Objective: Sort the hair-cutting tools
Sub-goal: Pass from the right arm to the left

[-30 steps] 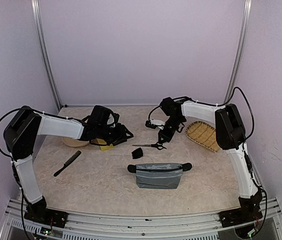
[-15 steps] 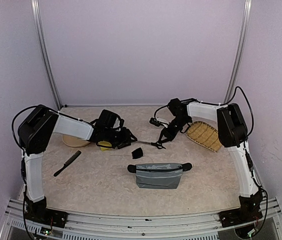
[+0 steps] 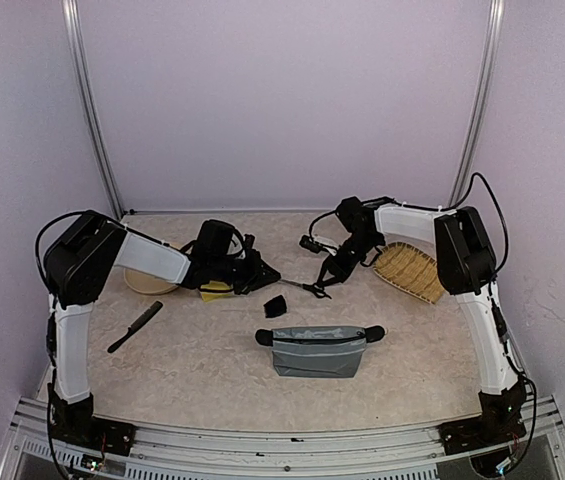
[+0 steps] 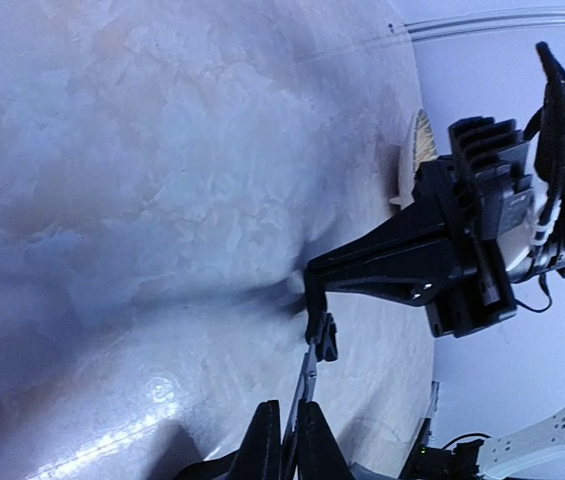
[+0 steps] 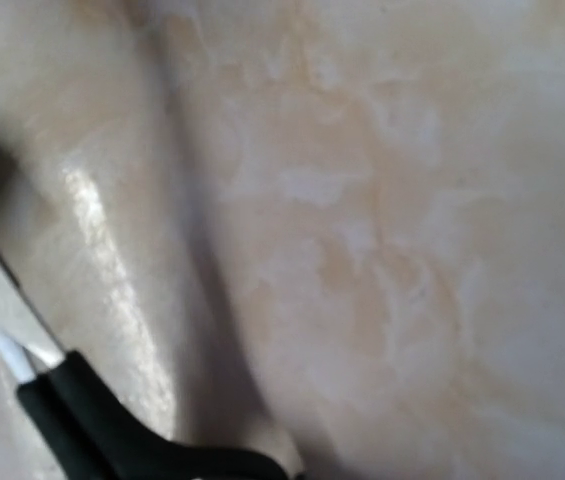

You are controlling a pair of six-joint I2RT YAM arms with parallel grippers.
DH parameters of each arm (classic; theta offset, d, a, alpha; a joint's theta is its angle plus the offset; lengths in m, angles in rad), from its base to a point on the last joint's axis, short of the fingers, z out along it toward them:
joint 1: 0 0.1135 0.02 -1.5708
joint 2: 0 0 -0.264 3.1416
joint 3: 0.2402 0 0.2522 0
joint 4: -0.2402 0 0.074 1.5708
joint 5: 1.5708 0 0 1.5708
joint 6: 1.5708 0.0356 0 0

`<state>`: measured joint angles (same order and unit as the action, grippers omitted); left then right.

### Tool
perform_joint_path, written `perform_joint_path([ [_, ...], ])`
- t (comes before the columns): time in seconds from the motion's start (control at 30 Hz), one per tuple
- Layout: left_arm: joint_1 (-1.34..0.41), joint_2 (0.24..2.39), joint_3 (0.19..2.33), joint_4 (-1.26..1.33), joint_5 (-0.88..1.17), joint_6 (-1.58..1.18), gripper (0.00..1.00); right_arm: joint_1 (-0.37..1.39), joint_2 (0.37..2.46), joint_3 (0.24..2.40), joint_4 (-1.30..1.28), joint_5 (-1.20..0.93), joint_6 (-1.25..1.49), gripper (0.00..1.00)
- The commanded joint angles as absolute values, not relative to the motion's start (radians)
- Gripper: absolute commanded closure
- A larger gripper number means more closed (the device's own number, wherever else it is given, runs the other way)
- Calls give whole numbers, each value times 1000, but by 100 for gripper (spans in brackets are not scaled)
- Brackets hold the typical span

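The left fingers [image 4: 262, 447] are pinched shut on the thin silver end of the scissors [image 4: 323, 337]. The right fingers [image 4: 362, 262] are pinched shut too, and they grip the black handle end of the same scissors. So the scissors stretch between the two arms, near the middle of the tabletop [image 3: 192, 372] and a bit toward the back. In the right wrist view, the shiny blade and the black handle [image 5: 112, 440] show in the lower left corner, with the pale tabletop behind them.

A small black piece [image 3: 276, 306] lies on the tabletop just in front of the scissors. In front of that sits a grey pouch [image 3: 317, 352], flat and zipped. A long black comb [image 3: 135, 326] lies on a slant on the left side, well apart from the pouch. A round beige plate [image 3: 144, 283] peeks out from under the left arm. A yellow thing [image 3: 214, 291] lies just beside the plate, under the left arm's wrist. On the right side, partly under the right arm, there is a woven basket [image 3: 408, 270].
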<state>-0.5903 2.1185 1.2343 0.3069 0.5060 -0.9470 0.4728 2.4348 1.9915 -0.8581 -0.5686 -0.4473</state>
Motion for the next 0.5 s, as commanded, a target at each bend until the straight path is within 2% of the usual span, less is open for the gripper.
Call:
perform_joint_path([
  [0.0, -582, 2118, 1219, 416, 572, -971, 100, 482, 2443, 1957, -898, -510, -446, 100],
  [0.13, -577, 2081, 1213, 412, 574, -961, 100, 482, 2383, 1971, -907, -484, -447, 99],
  [0.17, -575, 2068, 1210, 412, 574, -955, 100, 482, 2364, 1977, -920, -479, -446, 90],
  [0.27, -570, 2014, 1209, 395, 565, -918, 100, 472, 2265, 1963, -924, -462, -448, 74],
  [0.4, -568, 1926, 1232, 318, 555, -796, 100, 437, 2112, 1938, -939, -519, -479, 57],
  [0.47, -569, 1882, 1239, 287, 557, -725, 100, 413, 2048, 1923, -956, -581, -505, 54],
])
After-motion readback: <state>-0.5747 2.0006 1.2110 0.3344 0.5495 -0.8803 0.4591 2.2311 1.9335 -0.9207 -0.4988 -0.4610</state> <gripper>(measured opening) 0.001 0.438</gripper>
